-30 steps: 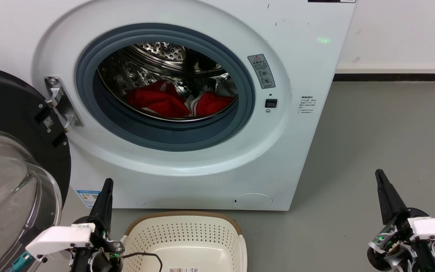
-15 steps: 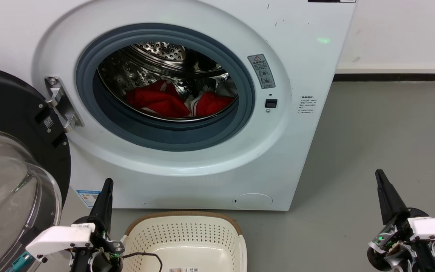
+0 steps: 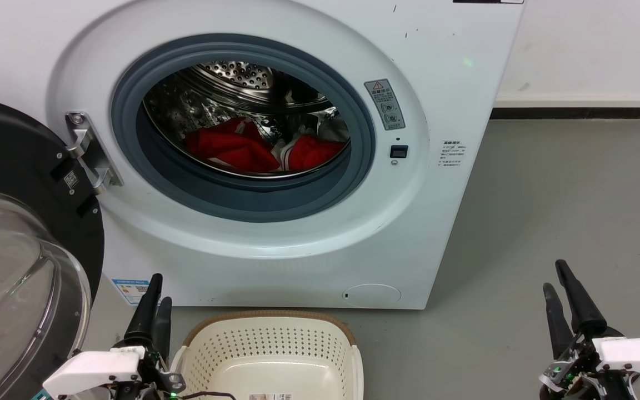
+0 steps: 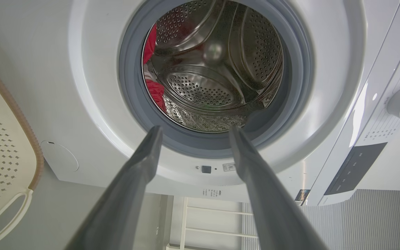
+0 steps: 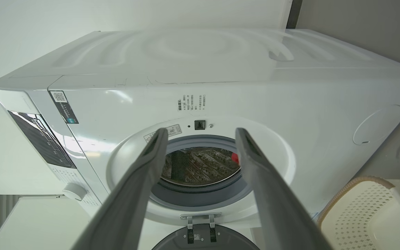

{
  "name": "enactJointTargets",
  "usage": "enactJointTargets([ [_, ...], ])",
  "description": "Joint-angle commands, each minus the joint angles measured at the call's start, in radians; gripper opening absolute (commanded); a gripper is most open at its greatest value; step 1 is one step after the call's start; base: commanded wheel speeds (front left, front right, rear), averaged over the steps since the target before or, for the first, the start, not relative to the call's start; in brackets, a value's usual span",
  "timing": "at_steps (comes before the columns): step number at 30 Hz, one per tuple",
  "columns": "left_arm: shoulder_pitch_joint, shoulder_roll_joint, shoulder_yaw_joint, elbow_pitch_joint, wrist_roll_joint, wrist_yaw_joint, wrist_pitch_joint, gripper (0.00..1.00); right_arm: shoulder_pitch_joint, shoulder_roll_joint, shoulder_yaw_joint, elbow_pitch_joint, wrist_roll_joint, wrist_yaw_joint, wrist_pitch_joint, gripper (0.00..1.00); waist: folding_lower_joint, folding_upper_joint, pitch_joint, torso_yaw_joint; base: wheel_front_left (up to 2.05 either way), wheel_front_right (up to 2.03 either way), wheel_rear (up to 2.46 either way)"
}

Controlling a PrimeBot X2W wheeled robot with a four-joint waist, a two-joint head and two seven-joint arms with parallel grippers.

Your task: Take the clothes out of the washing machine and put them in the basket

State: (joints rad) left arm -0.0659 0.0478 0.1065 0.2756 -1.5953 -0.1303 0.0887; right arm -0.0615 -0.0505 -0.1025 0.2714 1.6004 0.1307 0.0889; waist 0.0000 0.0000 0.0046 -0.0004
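The white washing machine (image 3: 442, 100) stands with its porthole open. The red clothes (image 3: 236, 149) with white trim lie low in the steel drum, and show as red patches (image 4: 155, 94) at the drum's edge in the left wrist view. The cream basket (image 3: 267, 321) sits on the floor in front of the machine, between my arms. My left gripper (image 3: 159, 291) is open at the basket's left, well below the porthole, holding nothing. My right gripper (image 3: 553, 276) is open over the grey floor at the far right. Both wrist views show spread fingers (image 4: 196, 129) (image 5: 201, 131) aimed at the porthole.
The black-framed glass door (image 3: 14, 166) hangs open at the left, close to my left arm. Grey floor (image 3: 564, 189) stretches to the right of the machine, up to a white wall with a dark skirting. A sticker (image 3: 131, 289) marks the machine's lower left front.
Both grippers have opened: each showed one closed dark point before and now shows two fingers apart. Both sit slightly lower in the head view. The clothes and basket have not moved.
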Motion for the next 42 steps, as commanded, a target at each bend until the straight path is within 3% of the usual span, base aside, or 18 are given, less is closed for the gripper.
enactJointTargets([
  [1,-0.012,0.002,0.002,-0.020,0.013,0.000,-0.015,1.00,-0.013,-0.001,0.002,-0.024,-0.019,0.000,-0.014,1.00,0.0000,0.0000,0.000,0.000,0.00,0.00,0.00],
  [12,-0.005,0.002,0.029,-0.018,0.089,0.000,-0.062,1.00,-0.018,-0.001,-0.030,-0.007,-0.145,0.000,-0.061,1.00,0.0000,0.0000,0.000,0.001,0.00,0.00,0.00],
  [21,0.003,0.003,0.062,-0.044,0.196,0.000,-0.103,1.00,-0.017,-0.001,-0.039,-0.080,-0.410,0.000,-0.103,1.00,0.0000,0.0000,0.001,0.001,0.00,0.00,0.00],
  [27,-0.006,0.002,0.122,-0.083,0.334,0.002,-0.126,1.00,-0.013,-0.001,-0.033,-0.142,-0.604,0.000,-0.127,1.00,0.0000,0.0000,0.002,0.002,0.00,0.00,0.00],
  [37,0.006,0.003,0.110,-0.250,0.582,0.101,-0.162,1.00,-0.003,-0.001,0.015,-0.253,-0.920,0.000,-0.162,1.00,0.0000,0.0000,0.009,0.002,0.00,0.00,0.00],
  [42,0.020,0.003,0.076,-0.340,0.680,0.129,-0.178,1.00,0.000,-0.001,0.042,-0.291,-1.051,0.000,-0.178,1.00,0.0000,0.0000,0.013,0.002,0.00,0.00,0.00],
])
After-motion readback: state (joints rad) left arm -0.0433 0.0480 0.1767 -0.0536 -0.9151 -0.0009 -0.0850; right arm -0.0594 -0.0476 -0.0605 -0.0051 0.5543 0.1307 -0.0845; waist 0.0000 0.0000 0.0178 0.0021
